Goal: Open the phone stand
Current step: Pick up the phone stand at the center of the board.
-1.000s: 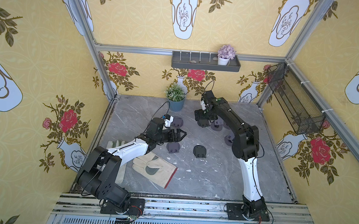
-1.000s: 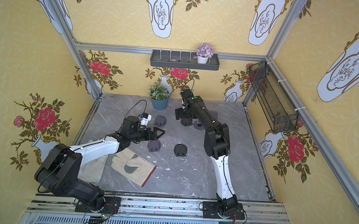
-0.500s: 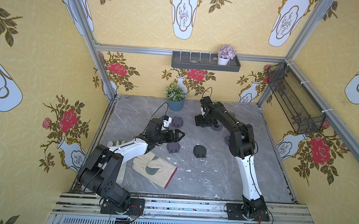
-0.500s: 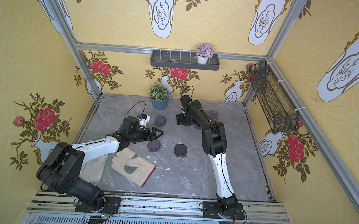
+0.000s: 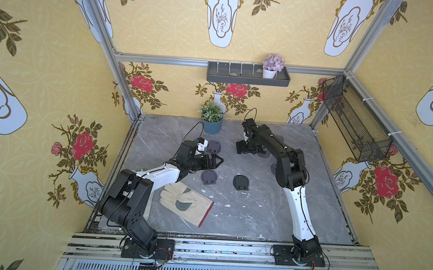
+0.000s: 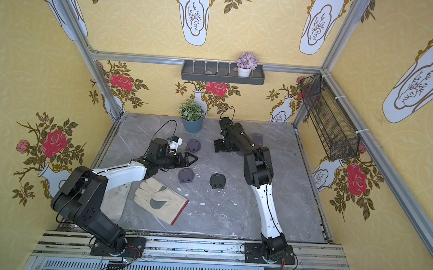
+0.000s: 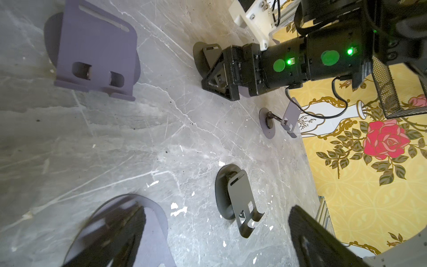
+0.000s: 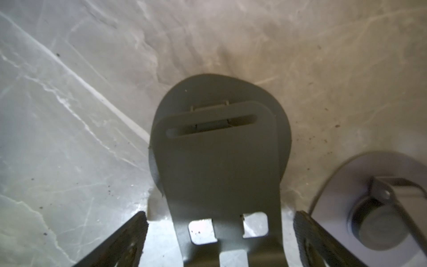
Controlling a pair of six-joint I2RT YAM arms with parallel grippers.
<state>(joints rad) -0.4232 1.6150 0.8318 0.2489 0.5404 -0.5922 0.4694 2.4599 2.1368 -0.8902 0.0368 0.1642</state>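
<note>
Near the back edge of the table (image 5: 256, 216), the right gripper (image 8: 220, 219) stands spread either side of the folded phone stand (image 8: 217, 161), probably lined up to pinch its plate. The left gripper (image 5: 212, 163) hangs spread wide mid-table, empty.

Lab test cell, home-styled: aluminium frame (image 5: 225, 64), floral wallpaper panels (image 5: 165, 27) (printed vases, roses), slotted mounting rail (image 5: 228, 249).

Dark phone stand (image 8: 219, 166) (folded)
</note>
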